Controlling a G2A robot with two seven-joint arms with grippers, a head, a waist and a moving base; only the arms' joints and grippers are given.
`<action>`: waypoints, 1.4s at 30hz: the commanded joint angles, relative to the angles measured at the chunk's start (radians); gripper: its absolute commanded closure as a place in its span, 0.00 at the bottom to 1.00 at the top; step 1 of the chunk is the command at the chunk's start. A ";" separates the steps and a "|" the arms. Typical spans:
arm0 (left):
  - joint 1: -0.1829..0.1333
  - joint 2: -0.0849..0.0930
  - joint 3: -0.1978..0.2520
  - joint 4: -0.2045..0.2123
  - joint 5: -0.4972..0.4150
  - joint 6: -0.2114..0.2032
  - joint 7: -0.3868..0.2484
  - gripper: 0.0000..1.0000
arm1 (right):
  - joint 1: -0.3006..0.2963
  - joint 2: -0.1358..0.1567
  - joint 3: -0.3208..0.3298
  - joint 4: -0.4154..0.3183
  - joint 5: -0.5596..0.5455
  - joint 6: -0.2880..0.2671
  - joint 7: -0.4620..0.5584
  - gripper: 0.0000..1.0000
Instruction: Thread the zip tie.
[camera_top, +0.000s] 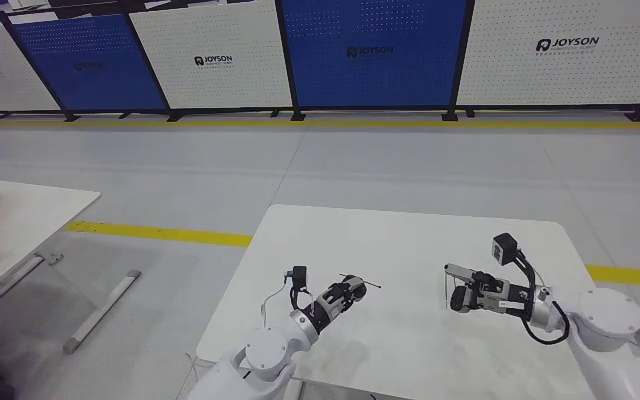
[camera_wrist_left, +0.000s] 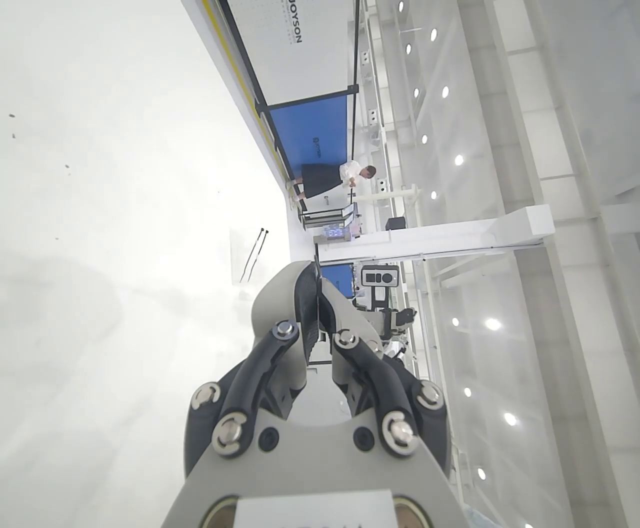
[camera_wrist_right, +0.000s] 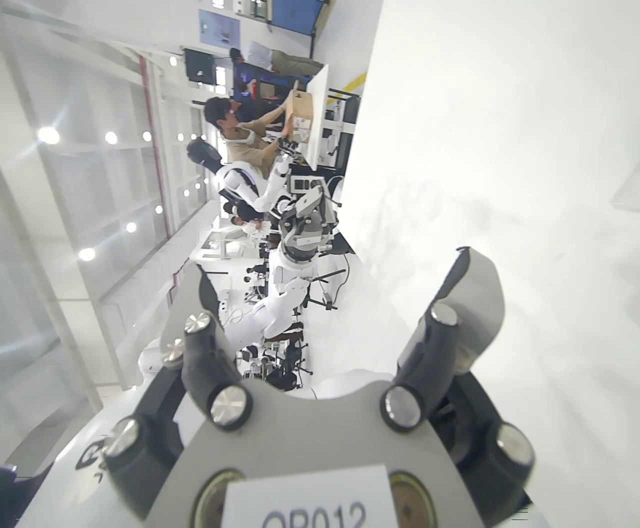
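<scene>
My left gripper (camera_top: 354, 289) pinches a thin black zip tie (camera_top: 370, 284) above the white rectangular table (camera_top: 420, 235); my right gripper (camera_top: 453, 286) gapes.

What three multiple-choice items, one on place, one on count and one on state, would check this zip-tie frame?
1. Where is the thin black plastic zip tie that is off the table?
A. Lying on the floor
B. Draped over a blue wall panel
C. Clamped in the left gripper

2. How many loose black zip ties lie on the white table ahead of that gripper?
A. One
B. Two
C. Five

3. How do the jaws of the right gripper stand?
A. Wide open, holding nothing
B. Shut on a zip tie
C. Shut on a cloth

Answers:
1 C: the left wrist view shows the strip running between the closed jaws.
2 B: two thin strips lie side by side there.
3 A: the right wrist view shows the jaws spread with nothing between them.
</scene>
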 joint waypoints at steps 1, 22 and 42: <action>0.000 0.000 0.000 0.000 0.000 0.000 0.000 1.00 | -0.001 0.000 0.000 0.000 0.002 -0.006 0.000 0.00; 0.000 0.000 0.000 0.000 0.000 0.000 0.000 1.00 | 0.102 0.027 -0.041 -0.096 -0.474 0.045 0.040 0.00; 0.000 0.000 0.000 0.000 0.000 0.000 0.000 1.00 | 0.213 0.018 -0.115 -0.024 -0.612 0.025 0.099 0.00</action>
